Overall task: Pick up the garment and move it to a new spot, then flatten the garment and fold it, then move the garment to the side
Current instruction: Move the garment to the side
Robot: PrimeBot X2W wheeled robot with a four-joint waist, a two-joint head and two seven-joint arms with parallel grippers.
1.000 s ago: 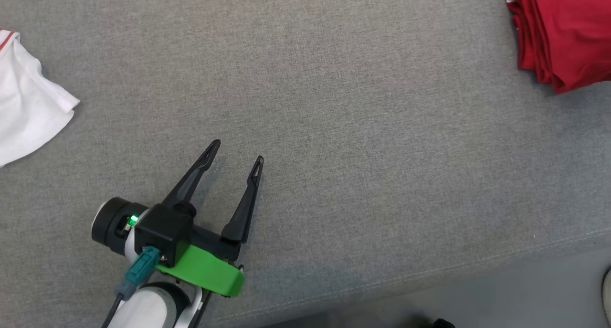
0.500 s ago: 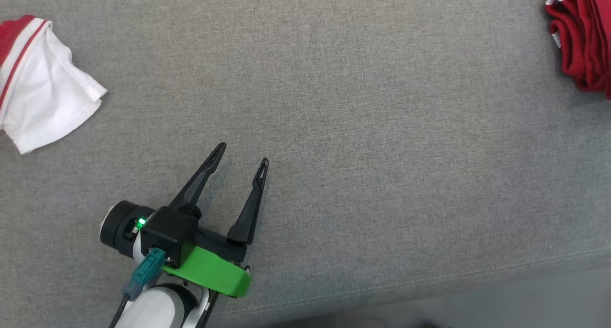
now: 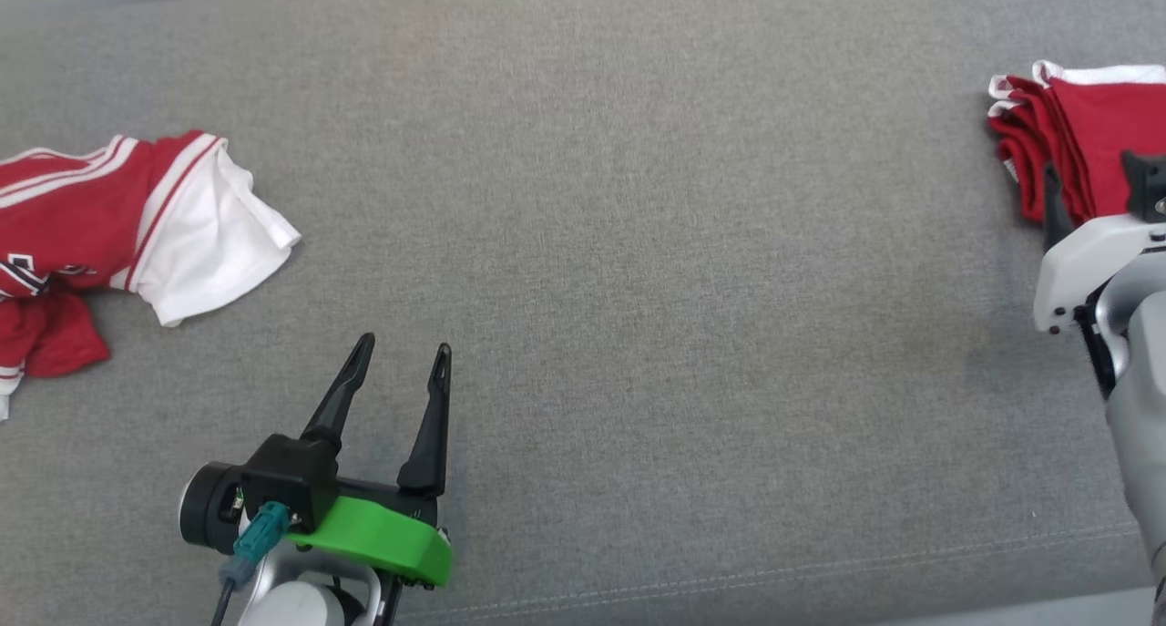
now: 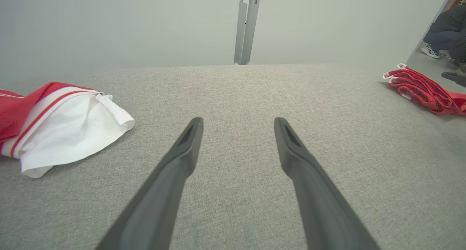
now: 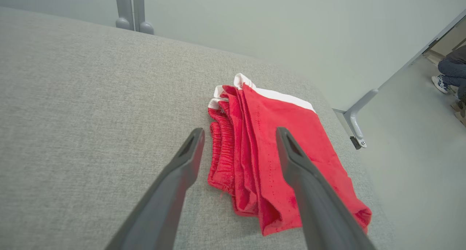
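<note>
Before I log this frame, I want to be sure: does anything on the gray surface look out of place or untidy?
Only the red-and-white garment at the left: it lies crumpled and unfolded, while the red garment at the right is neatly folded. Nothing looks spilled or damaged.

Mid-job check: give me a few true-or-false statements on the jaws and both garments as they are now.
1. The left gripper has its jaws open and empty. True.
2. The folded red garment lies at the robot's right end of the grey surface. True.
3. The right gripper is shut on the folded red garment. False: the right gripper's jaws stand open, and the garment lies on the surface.
4. The red-and-white garment on the left is folded flat. False: it is crumpled.
</note>
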